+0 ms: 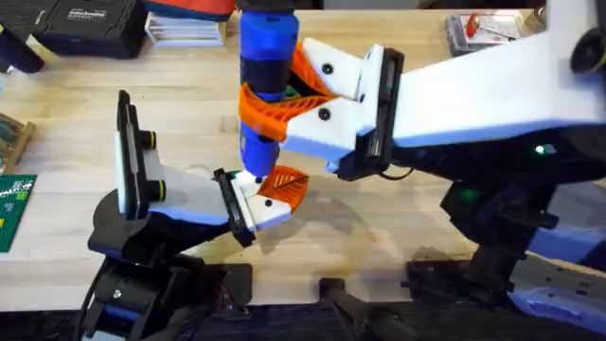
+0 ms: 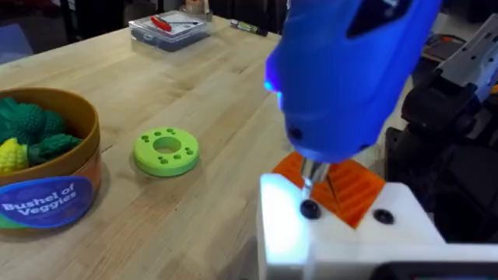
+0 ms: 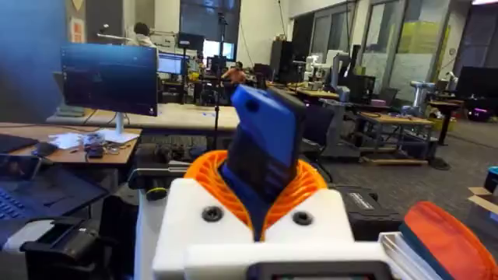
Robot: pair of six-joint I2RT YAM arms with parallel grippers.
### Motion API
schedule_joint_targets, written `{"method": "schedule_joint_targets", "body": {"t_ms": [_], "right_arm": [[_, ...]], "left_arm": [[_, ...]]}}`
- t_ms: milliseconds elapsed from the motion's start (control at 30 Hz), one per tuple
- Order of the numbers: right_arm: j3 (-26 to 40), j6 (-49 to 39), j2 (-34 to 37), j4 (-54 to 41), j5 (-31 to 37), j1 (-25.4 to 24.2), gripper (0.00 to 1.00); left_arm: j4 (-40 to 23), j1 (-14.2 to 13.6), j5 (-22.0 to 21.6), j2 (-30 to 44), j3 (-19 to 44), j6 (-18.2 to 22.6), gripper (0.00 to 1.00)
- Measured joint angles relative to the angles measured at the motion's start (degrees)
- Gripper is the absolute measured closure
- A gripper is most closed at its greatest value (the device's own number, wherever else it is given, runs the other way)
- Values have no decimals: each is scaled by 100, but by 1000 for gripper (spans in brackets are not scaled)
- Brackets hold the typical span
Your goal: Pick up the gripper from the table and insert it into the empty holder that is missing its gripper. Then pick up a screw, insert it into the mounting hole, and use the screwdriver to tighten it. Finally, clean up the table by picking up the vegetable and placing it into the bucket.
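Note:
My right gripper (image 1: 258,102) is shut on the blue screwdriver (image 1: 265,52), holding it upright over the table (image 1: 417,227). In the right wrist view the screwdriver (image 3: 264,148) sits between the orange fingers (image 3: 206,175). Its thin bit (image 2: 311,183) points down onto a dark screw (image 2: 309,208) in the white holder (image 2: 350,241) on my left arm's end. The orange gripper (image 2: 350,190) sits in that holder, and my left gripper (image 1: 289,189) looks shut with nothing in it. I cannot make out the vegetable on the table. The bucket (image 2: 78,167) holds green and yellow toy pieces.
A green ring (image 2: 166,149) lies on the table beside the bucket. A clear plastic box (image 1: 483,28) stands at the back right and a black case (image 1: 85,24) at the back left. A green circuit board (image 1: 14,208) lies at the left edge.

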Motion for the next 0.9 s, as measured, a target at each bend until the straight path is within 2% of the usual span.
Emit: {"method": "schedule_joint_targets", "body": {"t_ms": [900], "right_arm": [[0, 44, 59, -28, 2, 0, 976]], "left_arm": [[-2, 0, 2, 0, 0, 0, 986]]}}
